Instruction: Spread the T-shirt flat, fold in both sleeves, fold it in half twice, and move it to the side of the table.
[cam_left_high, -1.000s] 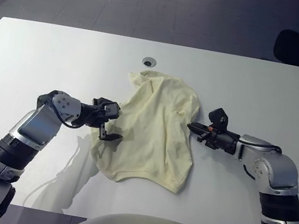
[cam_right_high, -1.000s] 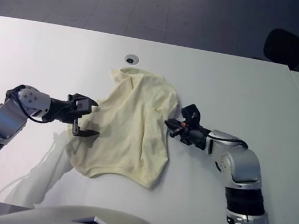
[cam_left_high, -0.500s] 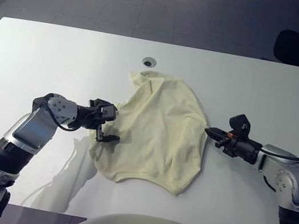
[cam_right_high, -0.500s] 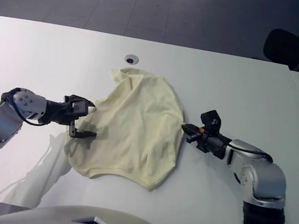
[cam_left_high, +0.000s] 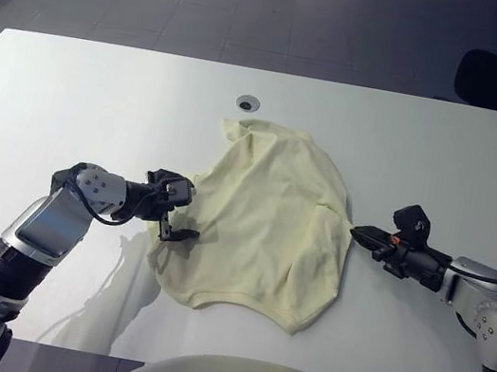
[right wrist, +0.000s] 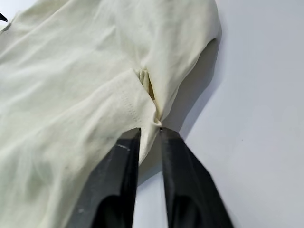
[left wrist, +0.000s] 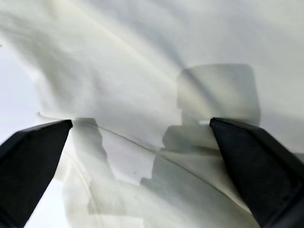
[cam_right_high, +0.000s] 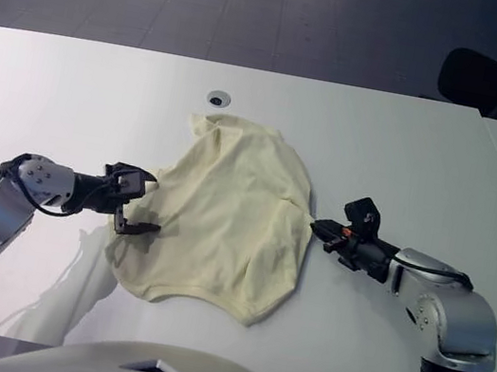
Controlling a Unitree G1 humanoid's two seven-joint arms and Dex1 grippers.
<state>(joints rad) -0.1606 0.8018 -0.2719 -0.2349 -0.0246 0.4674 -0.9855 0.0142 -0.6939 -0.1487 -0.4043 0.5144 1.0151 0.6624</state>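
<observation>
Spreading is judged to be the step in hand. The T-shirt (cam_left_high: 267, 218) is bunched and creased near the middle of the table (cam_left_high: 99, 102), with its hem toward 6 o'clock and a cable hole (cam_left_high: 248, 102) just beyond its far end at 12 o'clock.

The right gripper (cam_left_high: 356, 230) is set low at the shirt's 3 o'clock edge. Its 2 fingers (right wrist: 126, 156) are almost fully closed, and a small fold of seam is nipped between their tips. The cloth is drawn to a point there, so the hold is probably meant to pull that side outward.

The left gripper (cam_left_high: 181, 211) is placed at the 9 o'clock edge with its 2 fingers (left wrist: 33, 156) spread wide over the fabric and nothing held. It is likely positioned to take the opposite side. Whether the cloth is touched cannot be told.
</observation>
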